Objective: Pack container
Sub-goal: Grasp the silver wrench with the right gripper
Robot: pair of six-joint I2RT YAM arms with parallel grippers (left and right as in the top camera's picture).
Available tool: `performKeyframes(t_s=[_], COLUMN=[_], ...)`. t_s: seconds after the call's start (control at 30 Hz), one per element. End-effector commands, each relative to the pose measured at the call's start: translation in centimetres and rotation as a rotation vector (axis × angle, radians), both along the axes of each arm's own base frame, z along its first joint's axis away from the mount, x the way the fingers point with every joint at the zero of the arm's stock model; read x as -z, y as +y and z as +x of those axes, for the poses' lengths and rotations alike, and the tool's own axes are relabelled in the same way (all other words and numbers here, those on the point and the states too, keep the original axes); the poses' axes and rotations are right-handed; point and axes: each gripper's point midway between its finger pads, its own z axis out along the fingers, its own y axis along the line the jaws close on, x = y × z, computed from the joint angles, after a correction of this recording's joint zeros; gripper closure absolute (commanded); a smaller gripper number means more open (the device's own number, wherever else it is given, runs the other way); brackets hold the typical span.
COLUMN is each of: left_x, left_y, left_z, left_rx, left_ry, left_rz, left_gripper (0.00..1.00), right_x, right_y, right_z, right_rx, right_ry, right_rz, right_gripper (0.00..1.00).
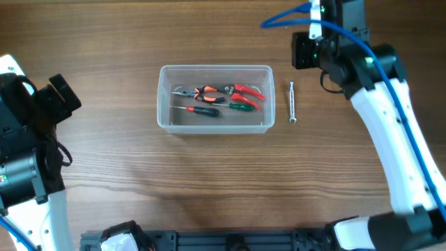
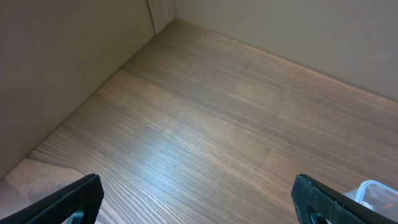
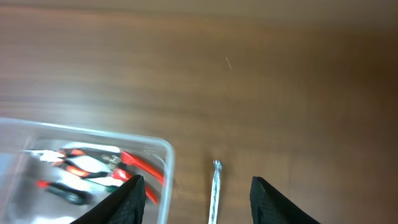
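Note:
The clear plastic container [image 1: 214, 98] sits mid-table and holds red-handled pliers [image 1: 247, 90], a red-and-black tool [image 1: 207, 93], a green-handled tool [image 1: 242, 106] and a screwdriver [image 1: 202, 110]. A silver wrench [image 1: 292, 102] lies on the wood just right of it. My right gripper [image 1: 304, 50] is open and empty, above and behind the wrench; in the right wrist view the wrench [image 3: 215, 190] lies between the open fingers [image 3: 196, 199] with the container's corner [image 3: 166, 155] at left. My left gripper [image 2: 199, 202] is open and empty at the far left, with a container corner [image 2: 376, 193] at lower right.
The wooden table [image 1: 223, 181] has its front edge near the black rail at the bottom. The left arm is at the left edge, the right arm [image 1: 390, 139] along the right side. A wall [image 2: 62, 62] borders the table in the left wrist view.

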Motion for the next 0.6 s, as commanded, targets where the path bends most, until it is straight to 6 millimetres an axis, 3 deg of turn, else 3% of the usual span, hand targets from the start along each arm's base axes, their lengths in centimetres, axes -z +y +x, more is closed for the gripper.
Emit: performKeyframes(t_s=[0.0, 0.1, 0.23, 0.33, 0.47, 0.57], left_x=[-0.1, -0.1, -0.1, -0.1, -0.1, -0.1], left_y=[0.2, 0.2, 0.2, 0.2, 0.2, 0.2], left_z=[-0.1, -0.1, -0.1, -0.1, -0.1, -0.1], left_rx=[-0.014, -0.014, -0.014, -0.014, -0.014, -0.014], left_ry=[-0.009, -0.009, -0.009, -0.009, -0.009, -0.009], left_rz=[-0.004, -0.004, -0.004, -0.004, -0.004, -0.004], left_gripper=[0.0, 0.0, 0.0, 0.0, 0.0, 0.0], right_x=[10.0, 16.7, 21.1, 22.5, 24.4, 25.6], right_y=[-1.4, -1.8, -1.7, -1.9, -2.0, -1.9], right_z=[-0.8, -1.4, -1.0, -0.2, -0.5, -0.2], right_rx=[0.132, 0.163, 0.168, 0.172, 0.172, 0.176], right_ry=[0.261, 0.404, 0.482, 0.48, 0.517, 0.524], right_rz=[0.073, 0.053, 0.043, 0.044, 0.033, 0.033], right_gripper=[0.46, 0.46, 0.43, 0.43, 0.59, 0.61])
